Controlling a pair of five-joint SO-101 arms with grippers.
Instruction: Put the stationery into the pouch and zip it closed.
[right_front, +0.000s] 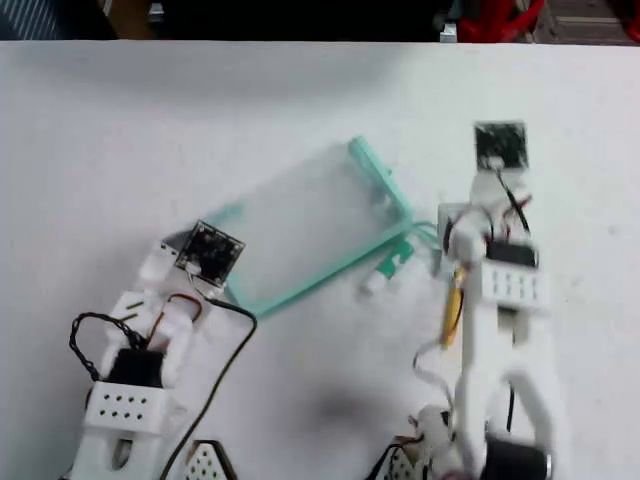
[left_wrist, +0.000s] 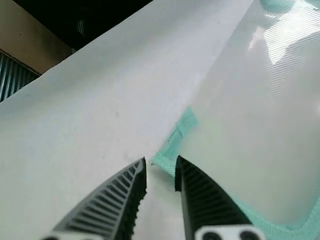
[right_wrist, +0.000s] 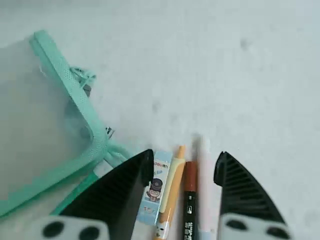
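Observation:
The translucent pouch (right_front: 310, 225) with teal edging lies slanted at the table's middle. One teal corner (left_wrist: 167, 150) of it sits right at the tips of my left gripper (left_wrist: 161, 160), whose jaws stand a narrow gap apart; in the high view that gripper (right_front: 222, 272) is at the pouch's far-left corner. My right gripper (right_wrist: 185, 154) is open just right of the pouch's teal mouth end (right_wrist: 75, 100). Between its fingers lie a yellow pen (right_wrist: 172, 180), a brown marker (right_wrist: 190, 195), a pale blue printed piece (right_wrist: 154, 192) and a white stick (right_wrist: 204, 170). The yellow pen (right_front: 455, 300) shows beneath the right arm.
A teal strap or pull (right_front: 395, 258) and a small white bit (right_front: 372, 285) lie off the pouch's right corner. The white table (right_front: 150, 120) stretches wide behind and to the left. Cables (right_front: 225, 370) trail by the left arm's base.

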